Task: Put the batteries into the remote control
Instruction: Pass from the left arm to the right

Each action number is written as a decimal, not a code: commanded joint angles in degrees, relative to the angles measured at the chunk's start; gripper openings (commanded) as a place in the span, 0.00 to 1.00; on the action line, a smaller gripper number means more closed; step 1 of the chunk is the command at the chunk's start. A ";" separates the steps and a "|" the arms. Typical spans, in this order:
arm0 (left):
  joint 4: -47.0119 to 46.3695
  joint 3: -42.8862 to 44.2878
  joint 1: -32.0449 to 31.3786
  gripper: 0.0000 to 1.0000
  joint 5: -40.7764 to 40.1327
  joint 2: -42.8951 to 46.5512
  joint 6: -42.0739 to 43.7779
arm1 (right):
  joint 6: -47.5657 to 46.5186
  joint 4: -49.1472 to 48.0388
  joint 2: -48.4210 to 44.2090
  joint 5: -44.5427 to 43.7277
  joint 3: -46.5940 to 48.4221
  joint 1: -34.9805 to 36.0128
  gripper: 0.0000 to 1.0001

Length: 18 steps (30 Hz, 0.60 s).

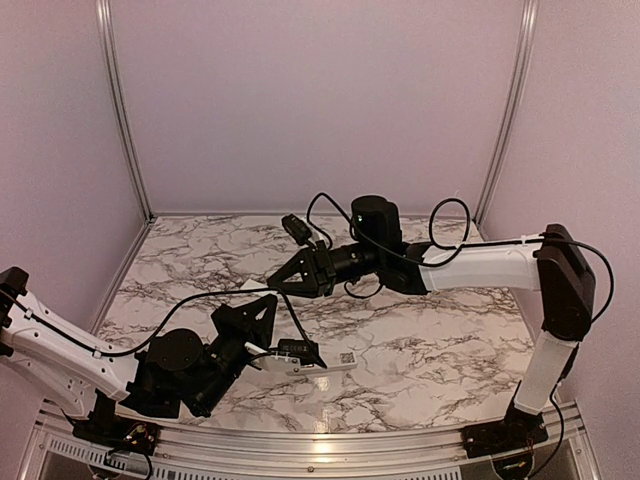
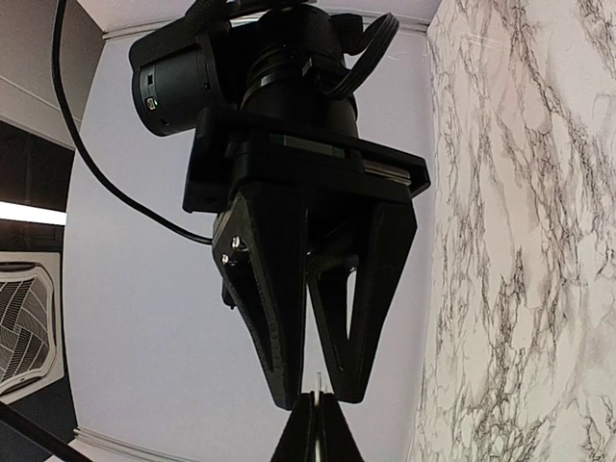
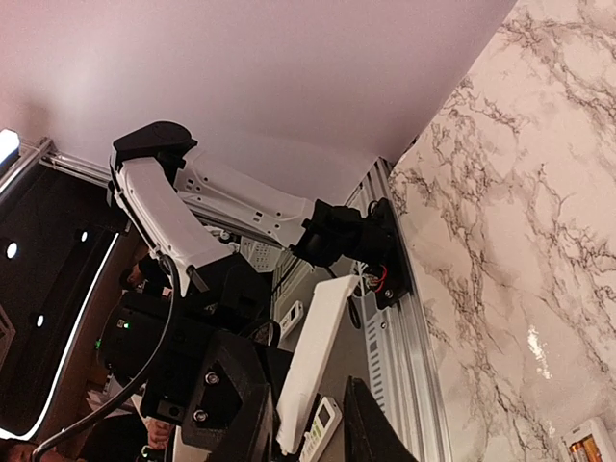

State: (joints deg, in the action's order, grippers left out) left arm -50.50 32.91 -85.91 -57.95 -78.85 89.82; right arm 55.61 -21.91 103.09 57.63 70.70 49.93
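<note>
Item, left gripper point(image 2: 316, 430): you have its jaws pressed fully together, a thin white edge point(image 2: 318, 378) rising from the tips, and whether they pinch it cannot be told. Item, right gripper point(image 2: 317, 397): jaws part-open, tip to tip with the left, standing either side of that edge and clamping nothing you can see. Item, remote control point(image 1: 343, 359): flat on the marble table point(image 1: 450, 340) near the left gripper, on its right; the batteries point(image 3: 584, 449) lie side by side in a white housing point(image 3: 595, 430) on the marble, apart from both grippers.
</note>
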 commanded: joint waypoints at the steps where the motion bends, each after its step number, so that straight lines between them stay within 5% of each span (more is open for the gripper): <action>1: -0.30 -0.10 0.22 0.00 -0.14 -0.42 -0.02 | 0.20 0.31 -0.44 0.12 -0.54 0.60 0.25; 10: 0.92 -0.06 0.30 0.00 -0.39 -0.77 -0.15 | 0.97 0.10 -0.93 0.76 -0.58 0.69 0.12; 18: 0.93 0.01 0.58 0.00 -0.81 -0.91 0.56 | 1.89 -0.26 -0.80 1.60 -0.82 0.87 0.13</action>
State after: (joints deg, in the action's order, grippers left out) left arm -49.91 32.91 -85.62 -58.08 -79.15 90.17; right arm 56.88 -21.85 103.09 58.28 70.22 50.02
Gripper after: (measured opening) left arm 0.008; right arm 0.133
